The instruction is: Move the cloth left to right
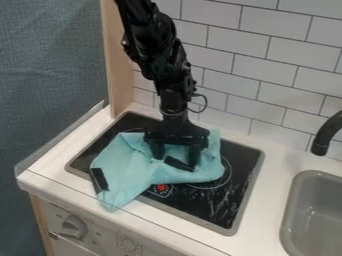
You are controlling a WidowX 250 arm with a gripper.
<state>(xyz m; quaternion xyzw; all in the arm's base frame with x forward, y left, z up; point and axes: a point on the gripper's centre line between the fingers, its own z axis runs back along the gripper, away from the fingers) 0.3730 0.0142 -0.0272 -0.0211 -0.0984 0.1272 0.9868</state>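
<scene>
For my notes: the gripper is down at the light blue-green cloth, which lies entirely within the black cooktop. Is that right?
Not entirely within: the camera view shows the near corner of the cloth running past the edge of the cooktop onto the white counter. The gripper is down at it, as you say.

"What surrounds the work, from your end?"
"I have a black cooktop set in a white counter across the middle, a knob lower left."
"Right side?"
"I see a grey sink lower right, a black faucet above it, white tiles upper right."
"Left?"
"I get blue-grey fabric, then a wooden post, upper left."
</scene>
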